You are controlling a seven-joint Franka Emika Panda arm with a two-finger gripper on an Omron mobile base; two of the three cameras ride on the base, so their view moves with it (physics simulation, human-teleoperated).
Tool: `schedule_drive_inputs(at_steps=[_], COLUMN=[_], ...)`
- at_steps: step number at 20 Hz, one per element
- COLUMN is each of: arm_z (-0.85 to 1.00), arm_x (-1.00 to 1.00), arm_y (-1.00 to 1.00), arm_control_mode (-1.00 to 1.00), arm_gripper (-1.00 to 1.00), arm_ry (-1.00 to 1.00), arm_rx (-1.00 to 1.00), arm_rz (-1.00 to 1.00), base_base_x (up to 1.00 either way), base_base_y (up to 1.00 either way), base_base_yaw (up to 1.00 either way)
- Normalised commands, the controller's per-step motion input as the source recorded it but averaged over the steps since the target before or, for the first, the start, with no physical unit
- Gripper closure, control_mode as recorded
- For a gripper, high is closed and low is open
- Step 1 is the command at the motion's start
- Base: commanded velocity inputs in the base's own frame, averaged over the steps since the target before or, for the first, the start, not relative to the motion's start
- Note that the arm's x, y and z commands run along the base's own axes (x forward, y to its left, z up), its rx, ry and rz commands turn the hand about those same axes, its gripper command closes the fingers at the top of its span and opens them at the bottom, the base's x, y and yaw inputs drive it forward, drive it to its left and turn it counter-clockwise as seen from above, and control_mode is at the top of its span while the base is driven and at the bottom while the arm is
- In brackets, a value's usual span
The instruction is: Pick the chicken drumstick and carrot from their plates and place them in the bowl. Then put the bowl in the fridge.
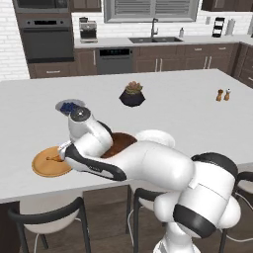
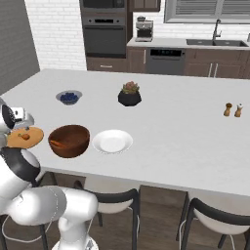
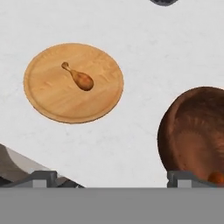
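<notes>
On the wooden plate [image 3: 52, 100], the chicken drumstick [image 3: 79, 78] lies diagonally, bone end up-left.

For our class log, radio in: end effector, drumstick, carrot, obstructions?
End effector open, empty. Chicken drumstick alone on wooden plate. Carrot in bowl. Nothing blocking.

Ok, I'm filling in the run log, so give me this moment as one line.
gripper: open, above counter | chicken drumstick: on wooden plate | carrot: in bowl | white plate: bare
</notes>
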Motion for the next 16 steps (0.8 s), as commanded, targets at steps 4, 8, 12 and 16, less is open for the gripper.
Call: schedule_drive_inputs(at_steps=[4, 8, 12, 16], arm_z=[-0.01, 0.0, -0.06, -0.04], arm_x=[0.66, 0.41, 0.07, 0.04], arm_y=[0.16, 0.49, 0.46, 0.1], arm_control_mode=[-1.0, -1.0, -1.0, -1.0], arm_gripper=[-1.0, -1.0, -1.0, -1.0], arm_ry=[0.0, 0.11, 0.16, 0.21], arm_rx=[0.14, 0.08, 0.01, 0.0], arm_rz=[0.01, 0.02, 0.07, 0.11], base_base_x=[0.0, 0.0, 0.0, 0.0], base_base_y=[0.0, 0.0, 0.0, 0.0], base_base_yaw=[0.0, 0.0, 0.0, 0.0])
